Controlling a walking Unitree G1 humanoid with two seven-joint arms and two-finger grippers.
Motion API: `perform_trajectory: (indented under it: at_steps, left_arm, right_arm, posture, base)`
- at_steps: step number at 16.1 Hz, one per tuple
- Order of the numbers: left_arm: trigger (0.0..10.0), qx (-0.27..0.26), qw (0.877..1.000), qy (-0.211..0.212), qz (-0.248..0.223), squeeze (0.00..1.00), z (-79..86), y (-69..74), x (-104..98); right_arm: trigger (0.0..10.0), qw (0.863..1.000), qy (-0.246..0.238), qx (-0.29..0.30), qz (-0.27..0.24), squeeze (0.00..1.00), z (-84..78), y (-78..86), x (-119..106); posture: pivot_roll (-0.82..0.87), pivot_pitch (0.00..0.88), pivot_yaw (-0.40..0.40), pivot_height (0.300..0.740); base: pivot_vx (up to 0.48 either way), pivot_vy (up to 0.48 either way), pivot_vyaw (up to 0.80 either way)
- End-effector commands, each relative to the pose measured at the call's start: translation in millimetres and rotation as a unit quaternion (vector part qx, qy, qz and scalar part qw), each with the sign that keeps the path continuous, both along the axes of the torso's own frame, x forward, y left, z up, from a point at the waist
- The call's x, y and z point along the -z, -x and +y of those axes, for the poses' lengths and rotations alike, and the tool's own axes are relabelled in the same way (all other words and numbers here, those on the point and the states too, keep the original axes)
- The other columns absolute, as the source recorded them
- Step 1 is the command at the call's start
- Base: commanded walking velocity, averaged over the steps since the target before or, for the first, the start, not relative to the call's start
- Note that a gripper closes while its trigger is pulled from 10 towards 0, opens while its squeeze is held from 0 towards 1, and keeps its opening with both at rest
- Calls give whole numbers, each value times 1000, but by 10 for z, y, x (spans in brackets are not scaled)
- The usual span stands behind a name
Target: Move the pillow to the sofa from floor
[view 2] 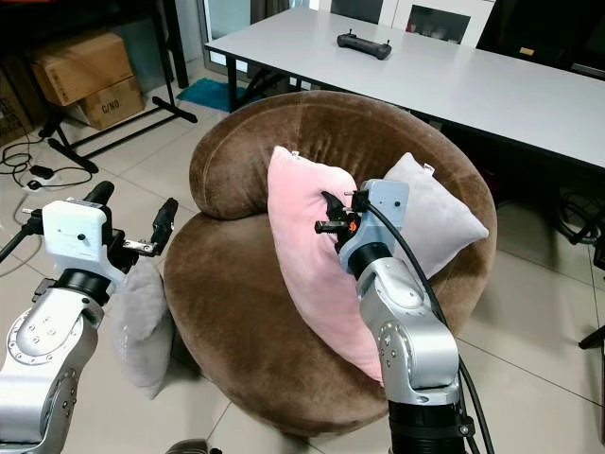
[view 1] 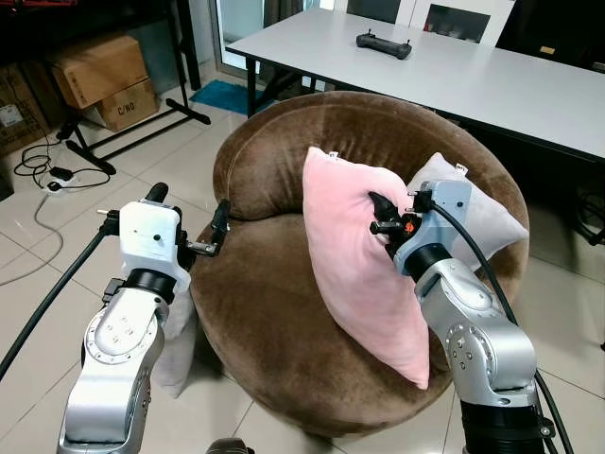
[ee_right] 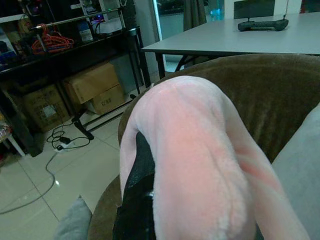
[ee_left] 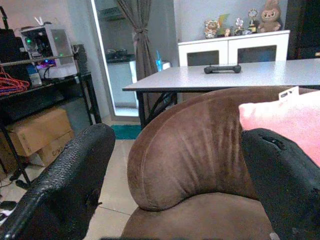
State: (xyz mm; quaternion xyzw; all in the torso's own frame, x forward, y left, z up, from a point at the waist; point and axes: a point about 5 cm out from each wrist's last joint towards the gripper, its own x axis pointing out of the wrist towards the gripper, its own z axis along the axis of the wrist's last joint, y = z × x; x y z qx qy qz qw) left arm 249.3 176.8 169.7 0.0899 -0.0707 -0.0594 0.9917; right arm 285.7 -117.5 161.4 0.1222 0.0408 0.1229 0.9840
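Two hands are raised over the round brown velvet sofa [view 1: 284, 312]. The right hand [view 1: 383, 216] is clenched on the soft pink pillow [view 1: 364, 260], which stands upright on the seat against a grey pillow [view 1: 487, 222]. Left hand [view 1: 189, 222] hovers released at the sofa's left edge, above another grey cushion [view 2: 142, 322] on the floor.

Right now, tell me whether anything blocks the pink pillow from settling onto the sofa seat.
Nothing visible does. The right pincer grips the pink pillow, which stands on edge over the brown sofa, whose seat beneath is bare. The grey pillow leans against the backrest behind it.
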Motion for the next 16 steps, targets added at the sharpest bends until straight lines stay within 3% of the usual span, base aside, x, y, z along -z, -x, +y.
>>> perform_trajectory:
  at_steps: [1, 5, 8, 10, 12, 14, 16]
  left_arm:
    - [10000, 1, 1000, -8, 0, 0, -12, -1, -4]
    - [10000, 3, 1000, -13, 4, 0, -9, -4, 8]
    - [10000, 31, 998, -42, 47, 0, 49, 11, 135]
    - [10000, 51, 995, -61, 65, 0, 66, 37, 180]
    - [10000, 63, 993, -70, 77, 0, 108, 85, 173]
    - [10000, 68, 991, -77, 84, 0, 116, 123, 187]
    - [10000, 79, 988, -84, 100, 0, 124, 215, 216]
  right_arm:
    - [10000, 1000, -2, -4, -30, 0, 8, -10, -117]
    - [10000, 999, -4, -16, -28, 0, 45, -27, -131]
    - [10000, 995, 3, -99, 26, 0, 365, -159, -74]
    - [10000, 991, 11, -96, 93, 0, 506, -292, 47]
    - [10000, 975, -75, -112, 177, 0, 756, -460, 145]
    - [10000, 970, -114, -95, 192, 0, 811, -544, 170]
    - [10000, 958, -168, -41, 228, 0, 791, -688, 292]
  posture:
    - [95, 0, -54, 740]
    - [97, 0, -54, 740]
    - [90, 0, -41, 740]
    - [98, 0, -38, 740]
    - [126, 0, -48, 740]
    - [145, 0, -58, 740]
    - [167, 0, -65, 740]
  base:
    - [0, 0, 0]
    - [0, 0, 0]
    - [0, 0, 0]
    - [0, 0, 0]
    - [0, 0, 0]
    - [0, 0, 0]
    - [0, 0, 0]
